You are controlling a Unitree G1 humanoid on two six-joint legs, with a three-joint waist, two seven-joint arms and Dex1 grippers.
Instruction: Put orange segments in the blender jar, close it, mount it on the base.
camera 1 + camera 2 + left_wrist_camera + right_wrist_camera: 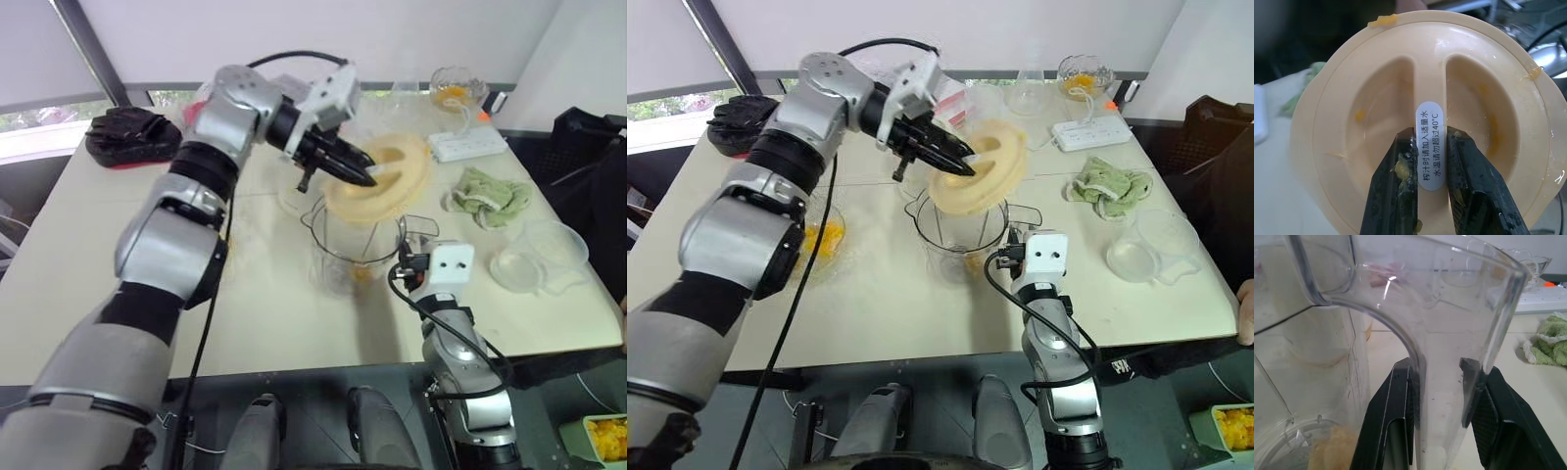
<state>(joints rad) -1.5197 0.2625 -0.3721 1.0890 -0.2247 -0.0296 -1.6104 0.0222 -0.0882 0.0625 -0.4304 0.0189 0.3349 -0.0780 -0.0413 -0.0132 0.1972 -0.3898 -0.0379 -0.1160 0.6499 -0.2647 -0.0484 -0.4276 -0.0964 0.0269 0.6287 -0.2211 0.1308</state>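
My left gripper (364, 174) is shut on the middle ridge of a cream-yellow round lid (392, 186), held tilted just above the mouth of the blender jar (348, 250). In the left wrist view its fingers (1400, 171) pinch the labelled ridge and carry bits of pulp. The clear jar stands on the table, and my right gripper (1442, 367) is shut on its side handle (1449, 396). A few orange segments (361, 271) lie at the jar's bottom. More of them fill a shallow clear bowl (823, 240) to the jar's left. The base is hidden.
A white power strip (468, 147) and a glass bowl with fruit (456, 90) sit at the back right. A green cloth (490, 196) and a low clear tub (539, 257) lie right of the jar. A black glove (127, 132) rests at the back left.
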